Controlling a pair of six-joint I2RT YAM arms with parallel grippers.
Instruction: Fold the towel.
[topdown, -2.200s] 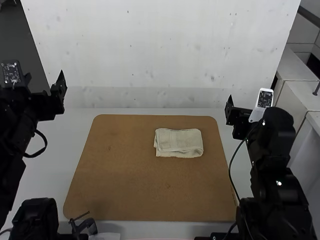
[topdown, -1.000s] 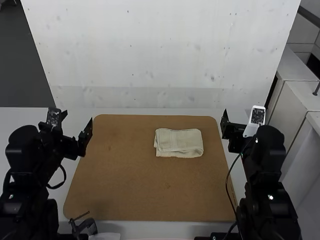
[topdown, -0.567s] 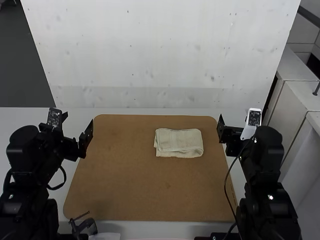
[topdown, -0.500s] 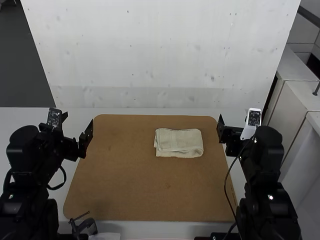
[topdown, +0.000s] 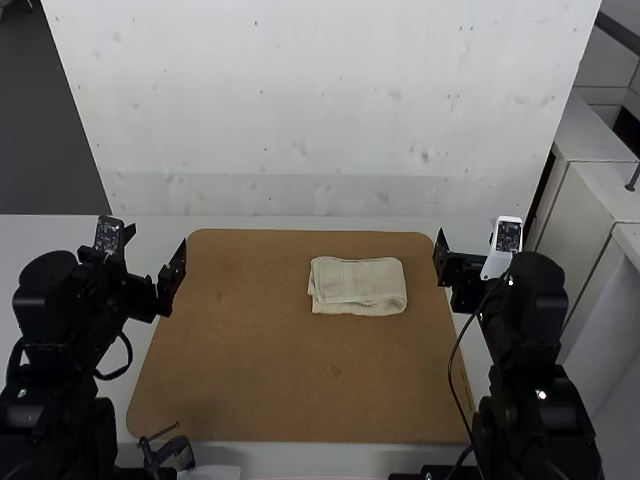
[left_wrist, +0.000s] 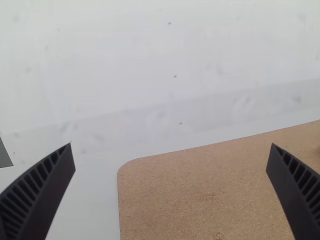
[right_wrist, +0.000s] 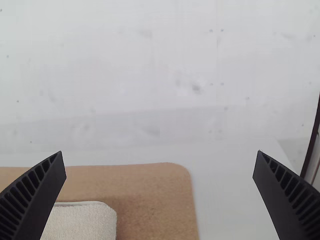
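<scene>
The cream towel (topdown: 358, 287) lies folded into a small flat rectangle on the right half of the brown board, with layered edges showing at its left side. My left gripper (topdown: 156, 242) is held beside the board's left edge, well away from the towel. By the board's far right corner stands my right gripper (topdown: 468, 245), nearer to the towel but apart from it. In the left wrist view, my left gripper (left_wrist: 171, 145) has its fingers wide apart and empty. The right wrist view shows my right gripper (right_wrist: 160, 152) open too, with part of the towel (right_wrist: 80, 222) beyond one finger.
The brown board (topdown: 250, 350) rests on a white table (topdown: 400, 224), with a pale panel (topdown: 300, 100) rising behind it. A small black clamp-like part (topdown: 170, 452) sits at the board's near left corner. White cabinets (topdown: 590, 190) stand at the right.
The left arm has swung right and toward the near side, bringing its gripper to the board's edge. My right gripper has shifted left and slightly nearer. Both are still in the latest frames; the towel is unmoved.
</scene>
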